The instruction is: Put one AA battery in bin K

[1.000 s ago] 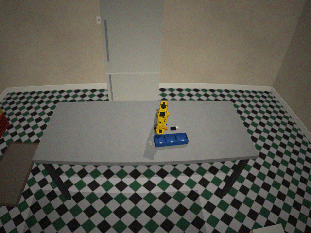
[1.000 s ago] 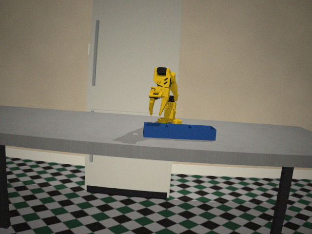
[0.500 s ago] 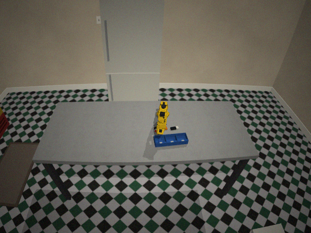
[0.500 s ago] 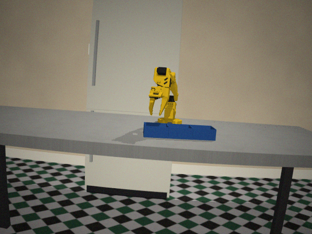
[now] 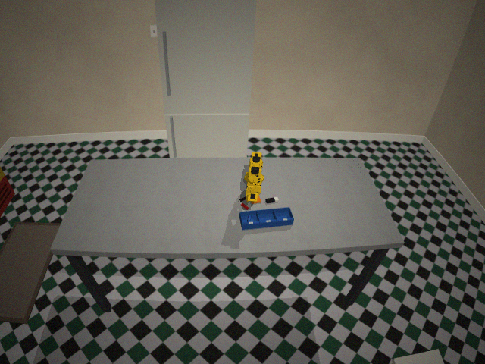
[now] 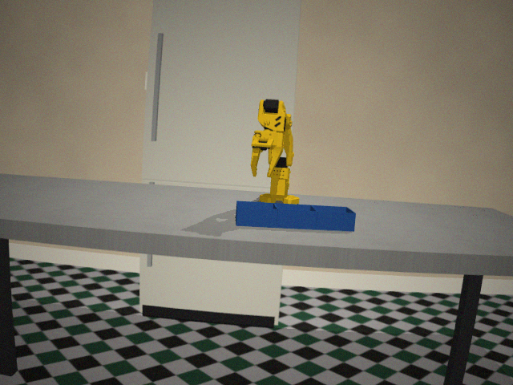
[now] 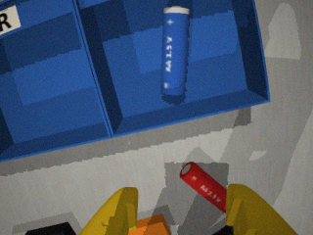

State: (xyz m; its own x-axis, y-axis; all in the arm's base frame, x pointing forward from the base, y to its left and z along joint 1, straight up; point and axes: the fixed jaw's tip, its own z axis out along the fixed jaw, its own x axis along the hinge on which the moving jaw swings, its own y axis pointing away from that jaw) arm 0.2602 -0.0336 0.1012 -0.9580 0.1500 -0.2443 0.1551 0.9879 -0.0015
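My gripper is hanging above the counter, its fingers standing somewhat apart, with nothing between them. In the wrist view I am reading "AA 1.5 V" and a plus sign on the blue battery, which is lying in the end compartment of the blue bin row. The label of that compartment is falling outside my wrist view, so I am not reading its letter there; on the next compartment's white label I am making out an "R", cut off at the picture's edge. From the top, the labels are showing too small to read.

The bin row is standing near the counter's front edge, nearer the front right corner than the front left. Behind it, the red battery is lying on the counter, also reading "AA 1.5 V", one end hidden by my finger. An orange thing is showing only partly, and the black-and-white thing is lying beside it, too small to identify.
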